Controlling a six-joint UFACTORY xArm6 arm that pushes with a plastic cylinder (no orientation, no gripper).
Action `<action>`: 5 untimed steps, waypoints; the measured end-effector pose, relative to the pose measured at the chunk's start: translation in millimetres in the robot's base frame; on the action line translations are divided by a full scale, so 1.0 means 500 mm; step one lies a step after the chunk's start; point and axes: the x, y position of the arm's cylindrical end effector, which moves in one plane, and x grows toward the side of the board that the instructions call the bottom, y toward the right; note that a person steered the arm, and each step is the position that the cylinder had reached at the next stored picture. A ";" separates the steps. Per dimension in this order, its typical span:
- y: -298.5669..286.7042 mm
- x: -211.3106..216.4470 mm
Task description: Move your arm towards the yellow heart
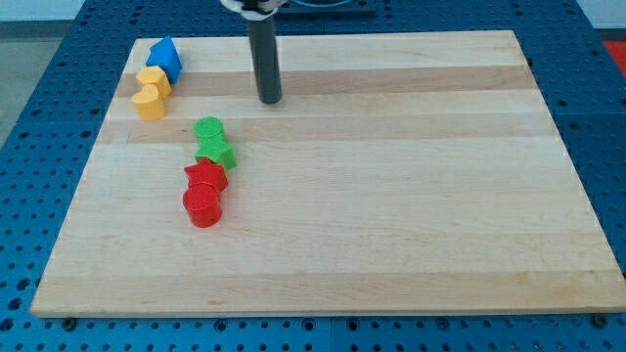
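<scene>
The yellow heart (149, 103) lies near the board's top left, just below a yellow hexagon-like block (155, 80) and a blue block (165, 55). My tip (270, 100) rests on the board near the top middle, well to the right of the yellow heart and apart from it. It is also up and to the right of a green block (208, 129). No block touches the tip.
A green star (216, 153), a red star (206, 176) and a red cylinder (202, 206) form a column below the green block, left of centre. The wooden board (411, 215) lies on a blue perforated table (606, 147).
</scene>
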 end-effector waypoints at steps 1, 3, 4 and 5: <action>-0.053 0.016; -0.145 0.044; -0.186 0.060; -0.227 0.077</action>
